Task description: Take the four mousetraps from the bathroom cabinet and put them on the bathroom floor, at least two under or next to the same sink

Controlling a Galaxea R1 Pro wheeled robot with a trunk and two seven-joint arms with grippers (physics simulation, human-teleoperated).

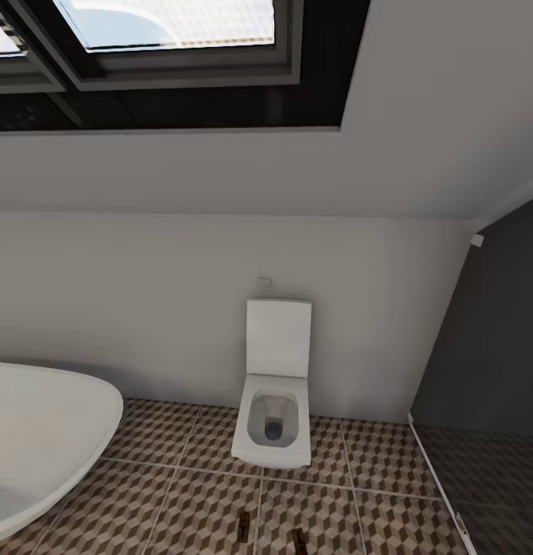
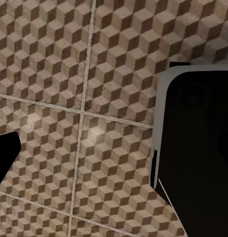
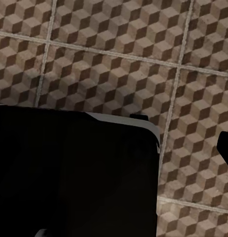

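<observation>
Mousetraps: two small dark-and-tan pieces (image 1: pixel 243 529) (image 1: pixel 300 541) on the tiles in the head view look like two of the four; too small to be sure.
Bathroom floor: cube-pattern tiles (image 2: pixel 94 74), directly below both grippers in the wrist views.
Wall + skylight: pale wall (image 1: pixel 143 293) and dark-framed skylight (image 1: pixel 174 38), far ahead of and above the grippers.
Tub: white rim (image 1: pixel 58 416), ahead and to the left-arm side.
Toilet: square, white (image 1: pixel 274 401), ahead, beyond the two pieces.
Left gripper: jaw state cannot tell; dark housing (image 2: pixel 198 148) blocks much of its wrist view.
Right gripper: same, cannot tell; dark housing (image 3: pixel 74 173) in front.
Progress: judged roughly half done if those are traps; the rest presumably still in the cabinet. Placement near the sink can't be checked.
View delta: head view gives room layout and the pieces; wrist views give floor close-up.
</observation>
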